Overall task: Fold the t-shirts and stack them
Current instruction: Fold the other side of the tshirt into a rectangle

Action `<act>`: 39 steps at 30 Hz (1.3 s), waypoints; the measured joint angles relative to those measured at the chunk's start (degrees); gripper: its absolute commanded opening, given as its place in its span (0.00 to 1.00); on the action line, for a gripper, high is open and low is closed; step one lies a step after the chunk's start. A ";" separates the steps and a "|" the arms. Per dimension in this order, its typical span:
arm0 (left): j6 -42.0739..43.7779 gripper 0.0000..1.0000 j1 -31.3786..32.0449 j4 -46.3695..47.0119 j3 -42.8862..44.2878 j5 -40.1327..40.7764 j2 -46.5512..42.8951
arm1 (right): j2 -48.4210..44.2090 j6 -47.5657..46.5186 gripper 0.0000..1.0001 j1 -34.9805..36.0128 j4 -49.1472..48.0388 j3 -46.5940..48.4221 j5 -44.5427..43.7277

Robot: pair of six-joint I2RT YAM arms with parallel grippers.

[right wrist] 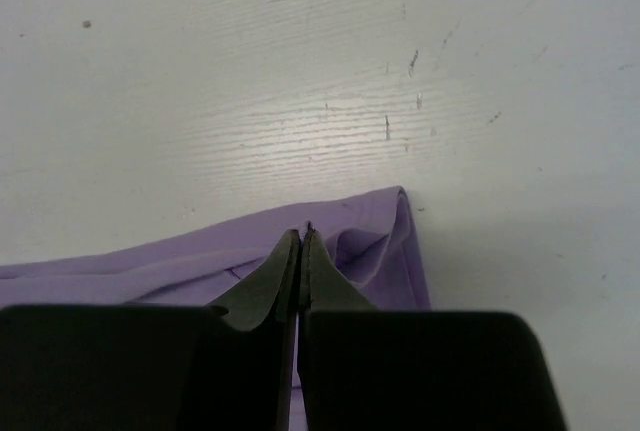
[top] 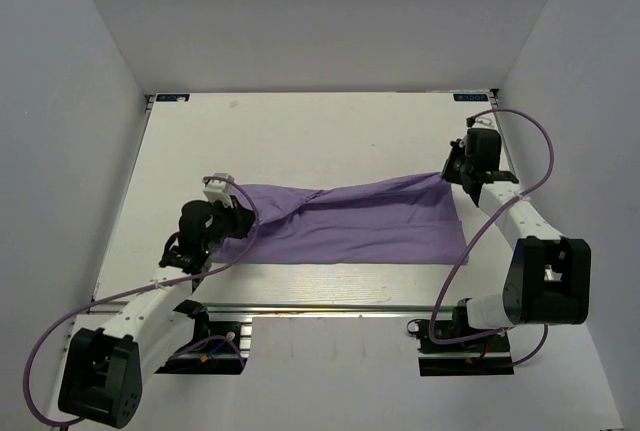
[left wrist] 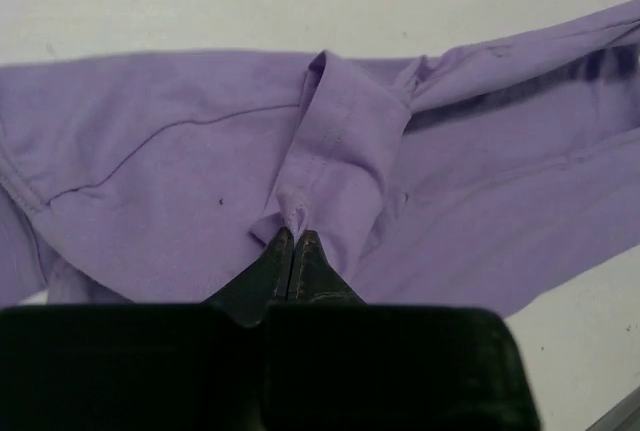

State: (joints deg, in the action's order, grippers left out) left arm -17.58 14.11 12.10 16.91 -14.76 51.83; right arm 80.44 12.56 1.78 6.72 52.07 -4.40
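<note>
While it is stretched, lavender t-shirt [top: 350, 223], twisted, creased.

We're looking at a robot lab cell, plainly: a flat white desk [top: 300, 131] boxed in on three sides by bare, pale walls [top: 60, 151]. The left arm [top: 140, 306] and the right arm [top: 520, 219] are bolted by a metal rail [top: 320, 306] along the near edge, with purple cables [top: 551, 156] looping off them. Small printed labels [top: 172, 97] sit at the far corners. Up close the desk is scuffed and flecked, and a lavender t-shirt [top: 350, 221] lies stretched across it.
</note>
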 measured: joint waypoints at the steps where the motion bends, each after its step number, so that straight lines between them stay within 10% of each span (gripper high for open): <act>1: -0.42 0.00 0.00 -0.74 -0.85 0.20 -1.14 | -0.63 0.26 0.00 0.00 -0.13 -0.70 -0.26; 7: -3.72 0.08 0.00 -3.08 -6.14 0.61 -6.60 | -2.84 1.95 0.00 -0.20 0.57 -6.73 -1.88; 11: -6.45 0.25 0.00 -5.29 -6.95 0.33 -5.77 | -2.84 5.60 0.21 -0.24 1.57 -10.69 -4.26; 15: -9.03 0.30 0.00 -11.30 -6.84 0.87 -5.95 | -3.06 11.82 0.76 -0.39 5.01 -14.47 -9.33; 17: -9.77 0.56 0.02 -16.68 -6.12 2.21 -7.50 | -3.82 14.27 0.87 -0.61 8.41 -15.41 -12.31; 18: -9.84 0.93 0.02 -18.99 -5.68 2.69 -8.70 | -4.55 15.65 0.90 -0.68 10.49 -15.45 -14.01; 19: -10.40 1.00 0.02 -21.40 -4.98 3.56 -10.34 | -5.42 16.65 0.90 -0.70 12.07 -15.45 -15.37; 27: -11.78 1.00 0.00 -23.80 1.27 4.31 -12.74 | -14.91 15.96 0.90 -0.96 15.43 -13.90 -11.69; 39: -4.61 1.00 0.61 -10.47 21.07 -12.31 26.99 | -15.56 6.16 0.90 -0.87 5.18 -13.60 12.76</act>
State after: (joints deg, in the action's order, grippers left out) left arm -22.20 14.72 1.63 37.98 -27.07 78.83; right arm 64.88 18.72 0.91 11.90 38.48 8.36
